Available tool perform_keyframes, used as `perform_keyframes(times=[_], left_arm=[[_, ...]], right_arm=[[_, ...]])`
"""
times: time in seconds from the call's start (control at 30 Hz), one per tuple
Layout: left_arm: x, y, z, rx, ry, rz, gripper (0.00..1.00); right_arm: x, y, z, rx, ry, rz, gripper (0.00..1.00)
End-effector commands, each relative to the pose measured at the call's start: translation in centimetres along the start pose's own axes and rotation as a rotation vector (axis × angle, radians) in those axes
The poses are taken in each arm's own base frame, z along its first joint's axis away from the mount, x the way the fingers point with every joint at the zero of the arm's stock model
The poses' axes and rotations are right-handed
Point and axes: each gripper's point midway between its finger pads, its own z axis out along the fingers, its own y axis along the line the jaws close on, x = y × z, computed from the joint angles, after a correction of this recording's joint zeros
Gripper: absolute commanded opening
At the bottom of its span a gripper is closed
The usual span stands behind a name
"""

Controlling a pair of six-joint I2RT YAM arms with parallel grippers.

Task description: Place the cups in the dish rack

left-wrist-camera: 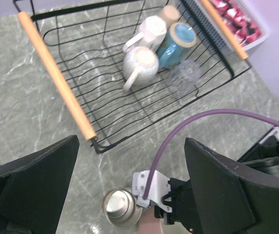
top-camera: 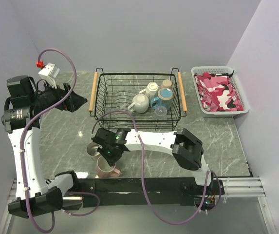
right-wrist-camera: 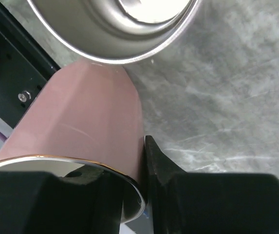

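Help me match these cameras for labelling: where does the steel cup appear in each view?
Top external: steel cup lower left of centre, on the table before the dish rack.
Left wrist: steel cup bottom centre, seen from above.
Right wrist: steel cup fills the top edge, close up.
Shared landmark: the pink mug right beside it.

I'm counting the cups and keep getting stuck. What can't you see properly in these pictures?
The pink mug: top view, the right arm covers part of it.
The steel cup: right wrist view, cut off by the top edge.
The clear glass: left wrist view, too faint to tell how it lies.
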Motion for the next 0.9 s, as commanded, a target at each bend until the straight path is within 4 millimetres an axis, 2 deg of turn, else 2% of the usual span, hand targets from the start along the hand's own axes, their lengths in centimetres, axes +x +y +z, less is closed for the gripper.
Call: perform_keyframes(times=[0.0, 0.07, 0.17, 0.2, 0.27, 0.3, 0.37, 0.4, 0.43, 0.47, 0.5, 0.53, 0.57, 0.6, 0.63, 0.67, 0.7, 0.73, 0.8, 0.83, 0.87], left_arm=[[-2.6, -1.7, -0.5, 0.057, -0.068, 0.005, 0.96], [-3.1, -1.8, -0.5, 0.062, -0.081, -0.008, 0.96], [-4.4, -2.4, -0.6, 0.091, -0.119, -0.012, 0.96], [-4.9, -2.6, -0.7, 0.099, -0.133, -0.013, 0.97], [-6.3, -3.4, -0.7, 0.142, -0.166, -0.026, 0.97], [-6.8, -3.8, -0.8, 0.161, -0.178, -0.033, 0.98], [-8.4, -4.8, -0.9, 0.227, -0.213, -0.063, 0.99], [-8.9, -5.3, -1.0, 0.254, -0.223, -0.078, 1.00], [-9.5, -5.6, -0.9, 0.287, -0.227, -0.151, 0.97], [-10.7, -6.4, -1.3, 0.342, -0.262, -0.107, 0.96], [-11.5, -6.9, -1.4, 0.375, -0.279, -0.107, 0.96], [-11.9, -7.1, -1.2, 0.421, -0.258, -0.219, 0.96], [-13.3, -8.1, -1.9, 0.487, -0.302, -0.130, 0.97], [-13.8, -8.5, -2.1, 0.523, -0.311, -0.138, 0.96], [-13.9, -8.2, -1.7, 0.569, -0.270, -0.287, 0.96], [-14.4, -8.6, -1.9, 0.605, -0.278, -0.272, 0.96], [-15.2, -9.5, -2.4, 0.645, -0.312, -0.196, 0.96], [-15.6, -8.9, -1.8, 0.667, -0.290, -0.248, 0.96], [-16.1, -9.8, -1.4, 0.707, -0.283, -0.210, 0.96], [-16.2, -9.4, -0.4, 0.710, -0.280, -0.194, 0.96], [-16.1, -9.5, 0.3, 0.719, -0.270, -0.184, 0.97]], right_arm=[[-0.7, 0.6, -3.4, -0.011, -0.077, -0.003, 0.04], [-0.8, 0.5, -4.8, -0.003, -0.092, 0.006, 0.00], [-1.6, 1.0, -8.9, -0.009, -0.152, 0.011, 0.00], [-1.9, 1.3, -11.2, -0.024, -0.195, 0.016, 0.00], [-2.1, 1.2, -14.3, -0.043, -0.237, 0.055, 0.00], [-2.4, 1.5, -17.4, -0.081, -0.300, 0.068, 0.00], [-2.9, 1.6, -21.5, -0.133, -0.378, 0.100, 0.00], [-3.4, 0.5, -24.8, -0.152, -0.456, 0.137, 0.00], [-3.5, 0.0, -26.7, -0.172, -0.489, 0.164, 0.00], [-3.8, 0.0, -28.9, -0.219, -0.528, 0.177, 0.00], [-4.3, -2.6, -32.2, -0.228, -0.623, 0.241, 0.00], [-5.2, -2.9, -34.5, -0.277, -0.701, 0.260, 0.00], [-5.2, -3.0, -36.1, -0.359, -0.731, 0.260, 0.00], [-5.1, -3.6, -38.8, -0.400, -0.821, 0.264, 0.00], [-7.0, -6.3, -42.1, -0.411, -0.972, 0.307, 0.00], [-7.4, -7.2, -42.5, -0.445, -1.003, 0.323, 0.00], [-7.6, -7.2, -43.6, -0.509, -1.024, 0.310, 0.00], [-9.0, -8.8, -46.2, -0.557, -1.133, 0.334, 0.00], [-10.5, -10.5, -45.9, -0.645, -1.140, 0.367, 0.00], [-11.6, -10.4, -48.0, -0.732, -1.204, 0.357, 0.00], [-12.3, -11.2, -48.6, -0.762, -1.227, 0.367, 0.00]])
